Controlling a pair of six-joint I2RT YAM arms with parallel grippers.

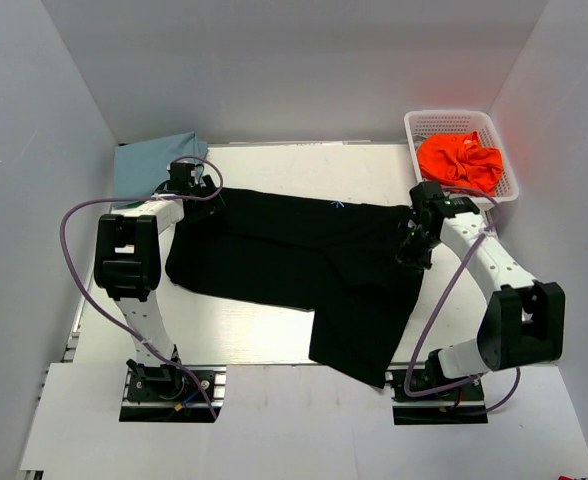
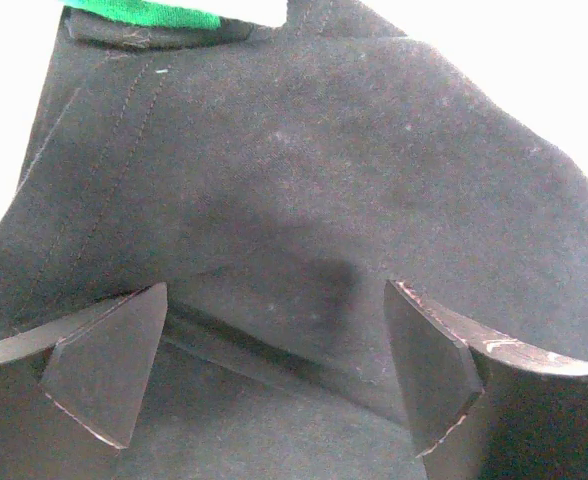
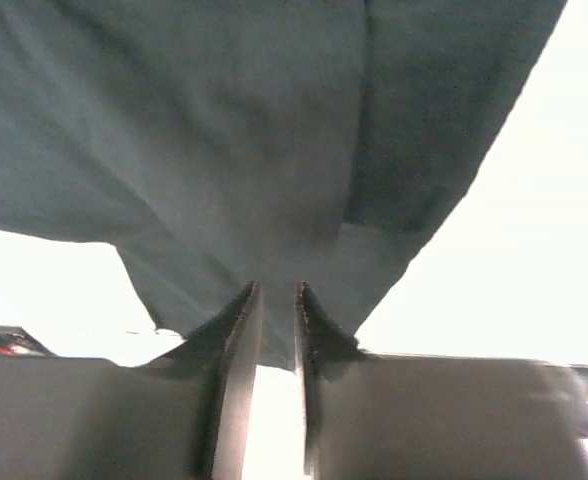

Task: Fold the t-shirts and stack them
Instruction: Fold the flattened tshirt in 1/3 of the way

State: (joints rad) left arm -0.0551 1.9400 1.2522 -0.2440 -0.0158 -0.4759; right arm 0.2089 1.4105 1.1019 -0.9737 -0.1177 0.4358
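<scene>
In the right pincer [image 3: 274, 292], pinched tight, hangs the black t-shirt [image 3: 224, 150].

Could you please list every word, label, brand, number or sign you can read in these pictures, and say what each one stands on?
No words, numbers or brand labels can be read in any view.
The only mark is a tiny blue starburst print on the black t-shirt; it holds no letters.
The orange t-shirt and the basket show no writing.
</scene>
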